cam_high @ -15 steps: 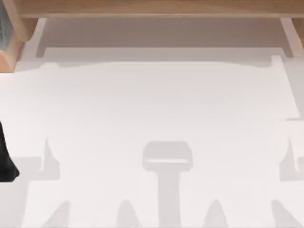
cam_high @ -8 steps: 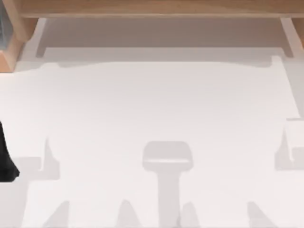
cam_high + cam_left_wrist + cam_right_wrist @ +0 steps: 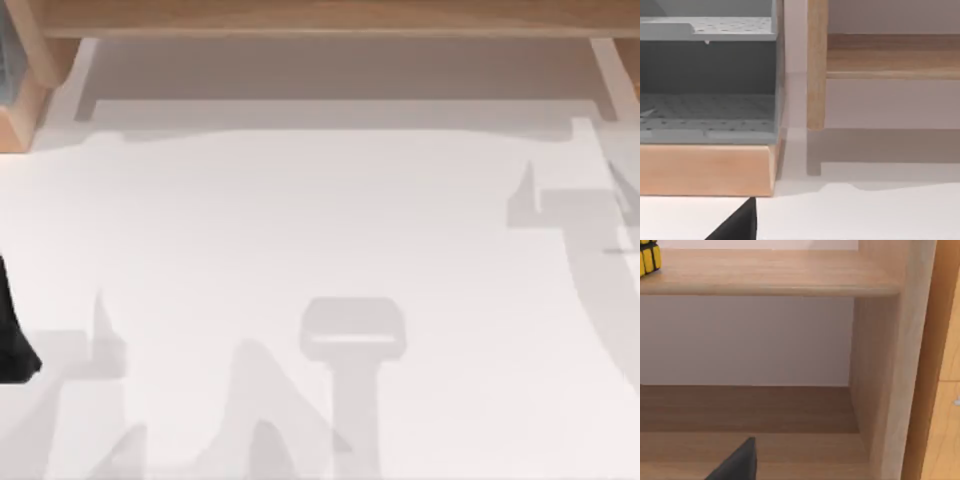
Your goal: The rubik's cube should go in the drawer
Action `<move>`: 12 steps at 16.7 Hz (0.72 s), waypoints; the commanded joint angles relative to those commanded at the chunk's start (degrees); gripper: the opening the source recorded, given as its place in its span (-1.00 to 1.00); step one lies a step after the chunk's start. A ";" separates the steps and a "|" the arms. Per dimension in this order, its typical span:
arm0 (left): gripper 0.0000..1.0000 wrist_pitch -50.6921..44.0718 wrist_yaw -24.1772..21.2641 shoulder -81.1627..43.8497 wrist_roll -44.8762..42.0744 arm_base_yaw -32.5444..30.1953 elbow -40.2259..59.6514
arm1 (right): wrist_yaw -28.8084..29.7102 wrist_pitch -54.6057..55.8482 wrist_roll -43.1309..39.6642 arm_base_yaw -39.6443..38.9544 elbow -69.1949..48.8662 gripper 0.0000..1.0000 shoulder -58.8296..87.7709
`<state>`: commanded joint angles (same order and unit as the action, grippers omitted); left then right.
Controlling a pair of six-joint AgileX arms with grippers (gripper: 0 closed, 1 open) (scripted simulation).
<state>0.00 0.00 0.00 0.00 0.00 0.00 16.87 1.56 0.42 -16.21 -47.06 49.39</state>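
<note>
The rubik's cube (image 3: 649,257) shows a yellow face with black lines and rests on the upper board of the wooden shelf (image 3: 790,275). My right gripper (image 3: 737,464) shows as a black tip low in the right wrist view, well short of the cube and facing the shelf's lower bay. The grey open-shelved unit (image 3: 707,115) stands on a wooden base at the table's far left (image 3: 5,60). A black tip of my left gripper (image 3: 737,225) hovers over the white table in front of that base. A black part of my left arm (image 3: 14,340) sits at the top view's left edge.
The wooden shelf (image 3: 330,20) runs along the table's far edge, with an upright post (image 3: 816,65) beside the grey open-shelved unit and a side wall (image 3: 880,365) at its right end. The white table (image 3: 320,230) carries arm shadows.
The right arm's shadow has moved from the right edge at mid-height up toward the far right of the table, and the front shadows have shifted left. The left arm has not moved.
</note>
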 joint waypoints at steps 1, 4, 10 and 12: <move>1.00 0.00 0.00 0.00 0.00 0.00 0.00 | 1.93 0.17 0.05 -1.78 -5.58 1.00 5.94; 1.00 0.00 0.00 0.00 0.00 0.00 0.00 | 7.51 0.71 0.21 -6.94 -22.11 1.00 23.54; 1.00 0.00 0.00 0.00 0.00 0.00 0.00 | 16.26 2.01 0.49 -15.24 -47.97 1.00 50.88; 1.00 0.00 0.00 0.00 0.00 0.00 0.00 | 18.06 2.41 0.57 -16.97 -53.31 1.00 56.08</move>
<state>0.00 0.00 0.00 0.00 0.00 0.00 34.93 3.97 0.98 -33.19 -100.37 105.48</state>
